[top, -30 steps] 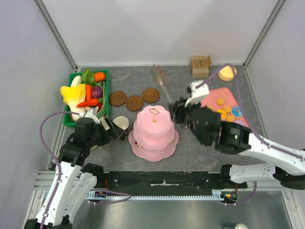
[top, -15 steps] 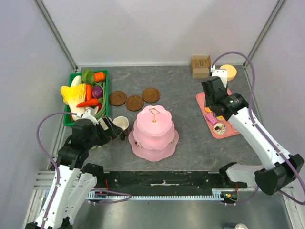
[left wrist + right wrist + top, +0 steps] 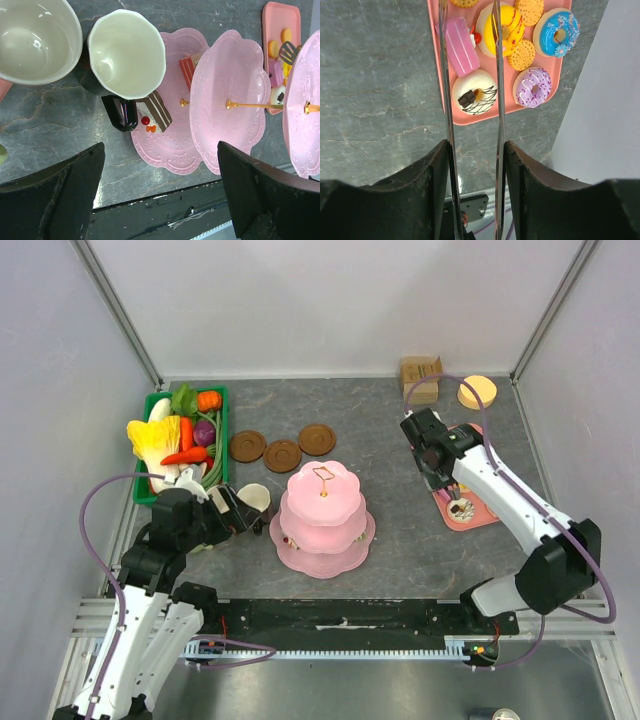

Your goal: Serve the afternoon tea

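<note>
The pink tiered stand (image 3: 322, 505) stands mid-table; its lowest tier (image 3: 170, 145) holds a striped cake slice (image 3: 155, 110) and a red cake bit (image 3: 187, 70). Three brown saucers (image 3: 282, 454) lie behind it. A dark mug (image 3: 127, 52) and a pink mug (image 3: 37, 35) stand left of the stand. My left gripper (image 3: 160, 165) is open and empty, just short of the mugs. My right gripper (image 3: 475, 155) holds metal tongs (image 3: 448, 100), whose blades straddle a white chocolate donut (image 3: 475, 97) on the pink tray (image 3: 465, 505). A purple donut (image 3: 533, 87) and orange biscuits (image 3: 522, 55) lie beside it.
A green basket of toy vegetables (image 3: 180, 435) sits at the far left. Cardboard boxes (image 3: 420, 375) and a yellow disc (image 3: 477, 392) sit at the back right. The tray also holds a blue donut (image 3: 557, 32) and a pink cake (image 3: 460, 50).
My right arm swung from beside the tiered stand back to the right, and now hangs over the pink tray with the tongs. The left arm has not moved.
</note>
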